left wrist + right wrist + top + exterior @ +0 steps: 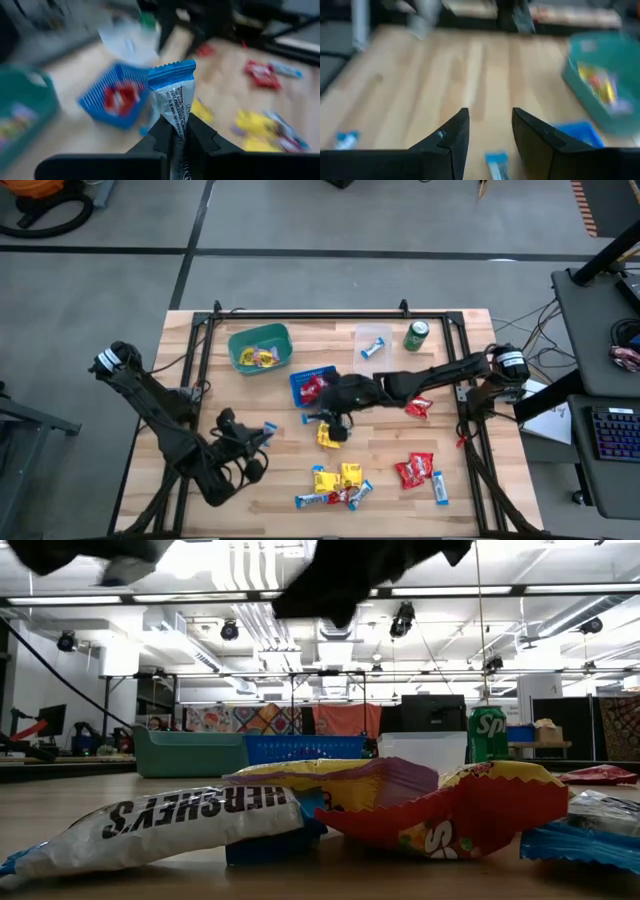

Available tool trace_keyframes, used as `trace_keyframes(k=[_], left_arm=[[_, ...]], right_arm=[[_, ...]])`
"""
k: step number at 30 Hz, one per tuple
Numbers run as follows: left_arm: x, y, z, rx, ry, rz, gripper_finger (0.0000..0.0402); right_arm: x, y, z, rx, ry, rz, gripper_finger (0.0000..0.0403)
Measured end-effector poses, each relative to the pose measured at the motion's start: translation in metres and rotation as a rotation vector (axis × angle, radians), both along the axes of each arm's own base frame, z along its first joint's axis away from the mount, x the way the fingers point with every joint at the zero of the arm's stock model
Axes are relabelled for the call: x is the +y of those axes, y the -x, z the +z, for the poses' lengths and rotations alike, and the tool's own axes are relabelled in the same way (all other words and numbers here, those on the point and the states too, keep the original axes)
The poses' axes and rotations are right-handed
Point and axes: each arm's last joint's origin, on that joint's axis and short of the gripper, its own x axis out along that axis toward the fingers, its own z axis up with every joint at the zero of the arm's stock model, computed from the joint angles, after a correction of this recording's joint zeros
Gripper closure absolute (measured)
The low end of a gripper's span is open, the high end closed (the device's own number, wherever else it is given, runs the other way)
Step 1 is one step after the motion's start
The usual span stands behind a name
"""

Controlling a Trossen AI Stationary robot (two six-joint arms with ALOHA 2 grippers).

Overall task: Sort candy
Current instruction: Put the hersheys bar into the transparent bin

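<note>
The left pincer (176,137) pinched a blue-and-white wrapped candy bar (174,94) upright for carrying, while the right pincer (490,131), empty, gaped above the bench (445,75).

1. A wooden table (280,480) with a black frame stands on a grey floor;
2. A green basket (259,347) sits near the far edge of the table; a blue basket (312,385) is just beside it, nearer the middle;
3. A clear container (373,338) stands next to a green drink can (416,335), which is upright;
4. A keyboard (613,433) lies on a desk beside the table.
</note>
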Motion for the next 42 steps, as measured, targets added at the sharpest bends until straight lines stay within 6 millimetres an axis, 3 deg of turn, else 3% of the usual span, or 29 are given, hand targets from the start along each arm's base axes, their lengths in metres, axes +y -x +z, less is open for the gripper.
trace_keyframes(k=[2, 8, 15, 21, 28, 42], left_arm=[[0.005, -0.005, 0.001, -0.018, -0.07, 0.029, 0.0395], [0.032, -0.021, 0.005, 0.071, -0.139, 0.085, 0.0395], [0.08, -0.03, 0.023, 0.222, -0.132, 0.093, 0.0395], [0.11, -0.038, 0.033, 0.307, -0.176, 0.037, 0.0395], [0.106, -0.069, 0.029, 0.248, -0.236, -0.189, 0.0395], [0.094, -0.107, -0.003, 0.212, -0.262, -0.185, 0.0395]], right_arm=[[0.007, -0.003, 0.003, -0.092, -0.004, 0.02, 0.0261], [0.009, -0.003, 0.008, -0.154, -0.013, 0.014, 0.0255], [0.007, 0.01, 0.015, -0.064, -0.022, 0.002, 0.0255], [0.0, 0.033, 0.024, 0.079, 0.02, -0.152, 0.0255], [0.0, 0.04, 0.025, -0.002, 0.009, -0.181, 0.0255], [-0.001, 0.034, 0.022, -0.162, -0.016, -0.236, 0.0255]])
